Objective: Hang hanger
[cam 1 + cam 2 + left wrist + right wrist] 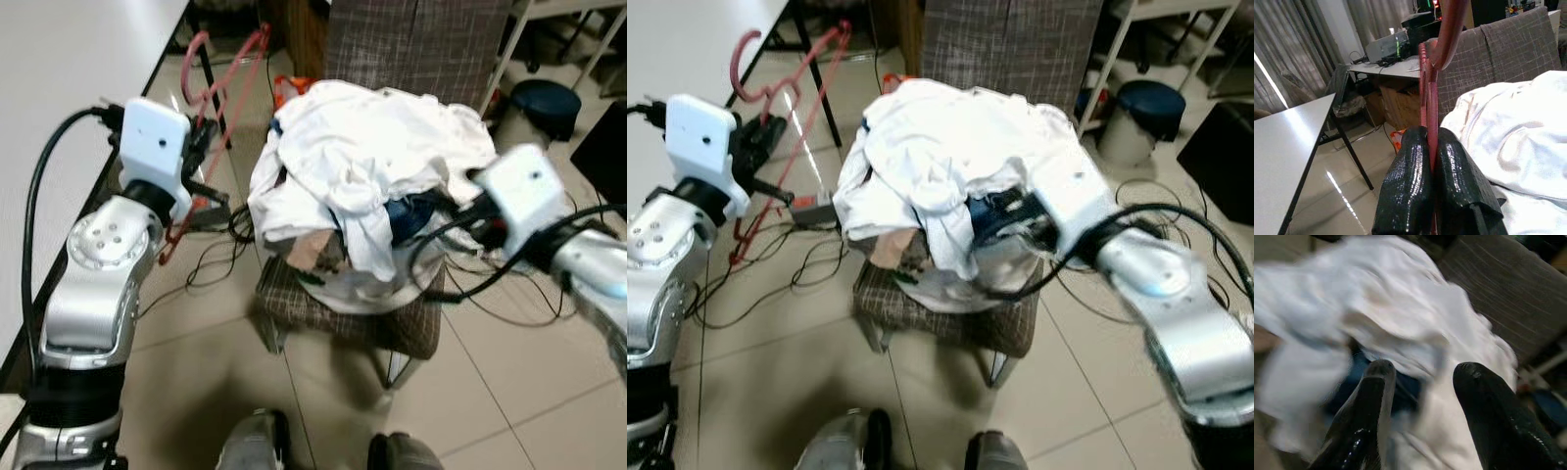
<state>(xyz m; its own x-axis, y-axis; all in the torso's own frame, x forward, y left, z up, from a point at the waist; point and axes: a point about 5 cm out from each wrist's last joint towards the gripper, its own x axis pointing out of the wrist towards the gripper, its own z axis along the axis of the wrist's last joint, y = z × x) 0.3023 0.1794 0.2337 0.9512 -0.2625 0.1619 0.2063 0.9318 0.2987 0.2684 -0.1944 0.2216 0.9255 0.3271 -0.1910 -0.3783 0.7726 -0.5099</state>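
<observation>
One red hanger [220, 93], one checked chair [392, 323], one heap of white laundry [362, 166] (a dark blue piece tucked into it). Left gripper [1432, 161] clamped tight on the hanger's thin red bar, pinched between both black fingers [1405, 191], hook end rising beyond the fingertips. Held up at the left of the scene, beside the chair and near the white table [69, 88]. Right gripper [1422, 382] spread wide, fingers apart just over the laundry at the heap's right side, gripping nothing.
</observation>
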